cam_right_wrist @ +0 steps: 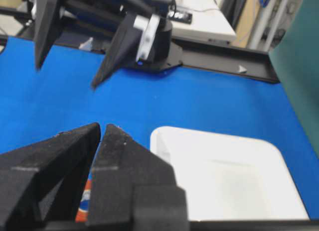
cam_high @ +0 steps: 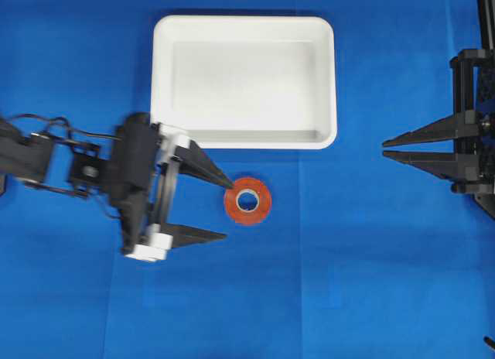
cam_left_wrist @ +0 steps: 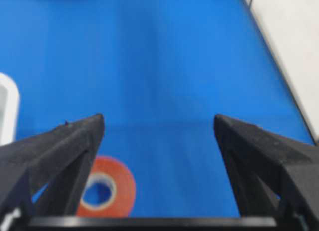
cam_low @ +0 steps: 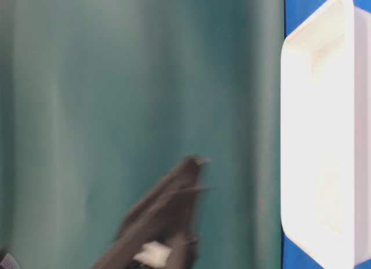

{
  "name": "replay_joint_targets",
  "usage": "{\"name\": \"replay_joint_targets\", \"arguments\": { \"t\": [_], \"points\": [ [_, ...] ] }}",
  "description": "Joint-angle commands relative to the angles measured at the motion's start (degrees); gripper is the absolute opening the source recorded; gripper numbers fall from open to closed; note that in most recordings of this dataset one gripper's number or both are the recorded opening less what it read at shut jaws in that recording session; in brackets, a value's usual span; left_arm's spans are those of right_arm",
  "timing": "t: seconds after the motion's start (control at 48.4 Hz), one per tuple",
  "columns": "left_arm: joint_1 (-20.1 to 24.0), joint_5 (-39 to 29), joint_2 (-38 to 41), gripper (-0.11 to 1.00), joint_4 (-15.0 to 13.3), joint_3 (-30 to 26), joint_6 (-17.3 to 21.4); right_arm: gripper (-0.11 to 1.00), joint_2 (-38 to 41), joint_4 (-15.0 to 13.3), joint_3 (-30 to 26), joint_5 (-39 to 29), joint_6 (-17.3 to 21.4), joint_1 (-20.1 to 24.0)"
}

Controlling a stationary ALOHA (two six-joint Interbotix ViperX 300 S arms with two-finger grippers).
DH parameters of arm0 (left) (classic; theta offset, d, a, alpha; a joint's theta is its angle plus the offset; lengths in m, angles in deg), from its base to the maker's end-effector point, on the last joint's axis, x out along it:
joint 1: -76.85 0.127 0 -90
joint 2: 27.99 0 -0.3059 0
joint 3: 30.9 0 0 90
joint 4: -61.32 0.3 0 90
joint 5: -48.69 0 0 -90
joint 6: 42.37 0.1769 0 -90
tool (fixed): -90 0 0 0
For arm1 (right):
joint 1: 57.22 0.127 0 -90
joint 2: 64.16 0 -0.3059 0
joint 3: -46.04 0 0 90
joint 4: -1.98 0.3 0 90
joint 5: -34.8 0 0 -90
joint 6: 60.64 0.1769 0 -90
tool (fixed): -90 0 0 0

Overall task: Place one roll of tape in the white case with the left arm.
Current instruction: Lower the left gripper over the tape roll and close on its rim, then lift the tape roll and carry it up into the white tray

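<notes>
The roll of tape, an orange-red ring with a pale core, lies flat on the blue cloth just below the white case. My left gripper is open and empty. Its upper tip touches or overhangs the roll's left edge, and its lower tip is left of and below the roll. In the left wrist view the roll of tape lies by the left finger, partly behind it, with the gripper wide open. My right gripper is shut and empty at the far right, and its jaws look closed in its own wrist view.
The white case is empty. It also shows at the right of the table-level view, where a green curtain fills the rest and a blurred black finger rises at the bottom. A desk with equipment stands beyond the table's far edge.
</notes>
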Motion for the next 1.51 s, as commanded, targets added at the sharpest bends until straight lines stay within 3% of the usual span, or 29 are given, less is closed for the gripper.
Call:
{"name": "replay_joint_targets", "arguments": {
  "t": [0.0, 0.248, 0.599, 1.136, 1.24, 1.405, 1.488],
  "points": [
    [-0.4, -4.7, 2.9, 0.87, 0.0, -4.3, -1.2, -0.06, 0.8, -0.1, -0.6, 0.3, 0.2, -0.2],
    [-0.6, -14.0, 11.0, 0.87, 0.0, -10.6, -2.3, -0.06, 1.9, 0.0, -0.4, 0.3, 0.3, -0.2],
    [0.5, -16.3, 22.1, 0.87, 0.0, -14.7, -2.4, -0.06, 2.1, 0.0, -0.3, 0.3, 0.4, -0.2],
    [2.2, -19.4, 27.0, 0.85, 0.3, -15.7, -1.8, -0.06, 3.1, 0.0, 0.0, 0.3, 0.6, -0.2],
    [1.7, -23.3, 27.2, 0.75, 0.4, -17.1, -1.8, -0.06, 3.2, 0.0, 0.0, 0.3, 0.6, -0.2],
    [0.4, -28.7, 26.1, 0.29, 0.4, -20.6, -1.9, -0.06, 3.2, 0.0, -0.1, 0.3, 0.6, -0.2],
    [-0.1, -31.3, 24.4, 0.27, 0.4, -22.1, -1.8, -0.06, 3.2, 0.0, -0.1, 0.3, 0.6, -0.2]
  ]
}}
